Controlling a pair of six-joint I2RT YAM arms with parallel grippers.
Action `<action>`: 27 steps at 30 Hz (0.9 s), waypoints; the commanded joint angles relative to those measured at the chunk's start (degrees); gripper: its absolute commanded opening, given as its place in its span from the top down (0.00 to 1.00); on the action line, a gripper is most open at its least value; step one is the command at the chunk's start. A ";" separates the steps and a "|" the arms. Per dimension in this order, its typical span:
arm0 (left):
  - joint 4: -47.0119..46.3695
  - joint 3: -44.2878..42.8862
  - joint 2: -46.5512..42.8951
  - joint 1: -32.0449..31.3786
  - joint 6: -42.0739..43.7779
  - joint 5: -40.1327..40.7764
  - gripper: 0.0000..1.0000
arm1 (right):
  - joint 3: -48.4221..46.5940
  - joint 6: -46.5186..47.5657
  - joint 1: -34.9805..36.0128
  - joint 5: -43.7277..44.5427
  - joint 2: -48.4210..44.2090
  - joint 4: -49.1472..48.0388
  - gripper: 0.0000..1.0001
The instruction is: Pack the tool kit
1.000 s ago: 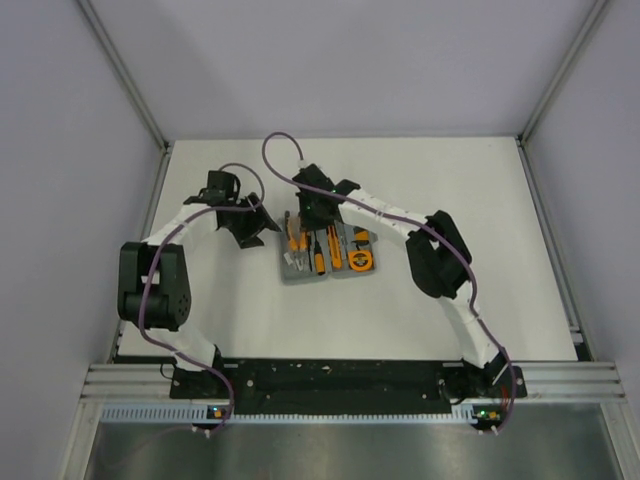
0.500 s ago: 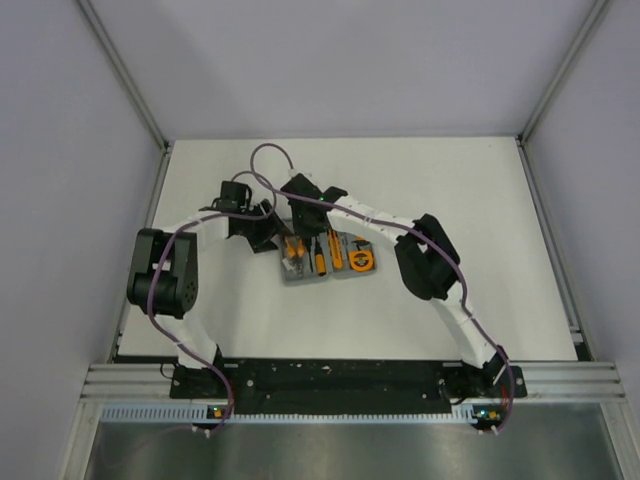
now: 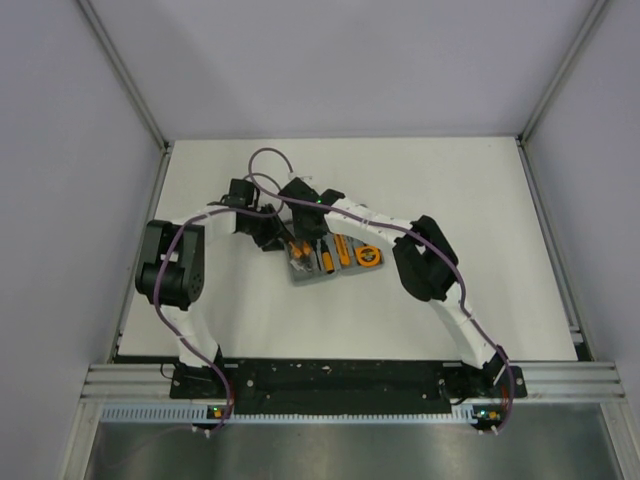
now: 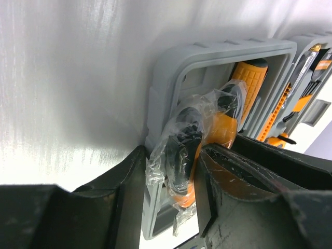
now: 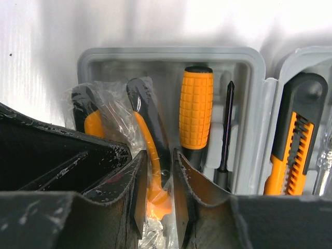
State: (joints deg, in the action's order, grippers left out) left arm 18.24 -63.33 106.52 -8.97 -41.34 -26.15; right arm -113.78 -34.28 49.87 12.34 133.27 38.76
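The right gripper [image 5: 158, 174] has its two fingers pressed against one orange-and-black handle of the pliers [image 5: 150, 129]. The pliers lie in a clear plastic bag [image 5: 116, 116] (crinkled and shiny) at the left of the open grey case [image 5: 171, 54]. Just right lie an orange-handled screwdriver [image 5: 196, 106] and a thin black pointed shaft [image 5: 226, 129]. A utility knife [image 5: 293, 150] sits in the case's right half.

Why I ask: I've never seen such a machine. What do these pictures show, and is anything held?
Two robot arms, the left arm and right arm, are bolted at a white table's near edge. One picture comes from a fixed camera overhead, the other two from cameras on the wrists. On the table lies an open grey case of orange-and-black tools. The right claw seems to pinch the plastic-wrapped pliers. The left claw straddles pliers and case wall, its grip unclear.
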 commanded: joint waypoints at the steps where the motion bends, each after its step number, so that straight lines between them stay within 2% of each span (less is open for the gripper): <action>1: 1.27 -2.32 1.23 -0.08 0.65 0.40 0.67 | -1.27 -0.26 0.41 2.07 -3.37 1.23 0.74; 10: 4.52 -5.13 -2.10 0.01 2.49 2.51 0.41 | -0.13 0.79 0.41 2.61 -5.66 1.14 0.69; 14: 5.14 -5.75 -3.69 0.01 3.02 4.17 0.38 | 0.13 1.32 0.49 2.08 -5.13 1.05 0.70; 17: 5.58 -5.75 -3.51 0.01 3.20 5.41 0.42 | 0.05 1.41 0.49 1.46 -4.43 1.05 0.71; 21: 5.84 -5.58 -2.02 0.01 3.02 5.24 0.53 | -0.13 2.02 0.41 1.37 -4.07 0.87 0.71; 27: 5.40 -5.31 -0.35 0.01 2.67 4.44 0.63 | 0.22 2.64 0.32 0.14 -3.63 0.61 0.80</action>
State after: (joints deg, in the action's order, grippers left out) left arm 23.70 -67.40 105.65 -9.15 -38.89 -21.78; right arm -113.62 -32.75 49.89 13.06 132.14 40.01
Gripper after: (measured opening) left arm 0.391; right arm 0.223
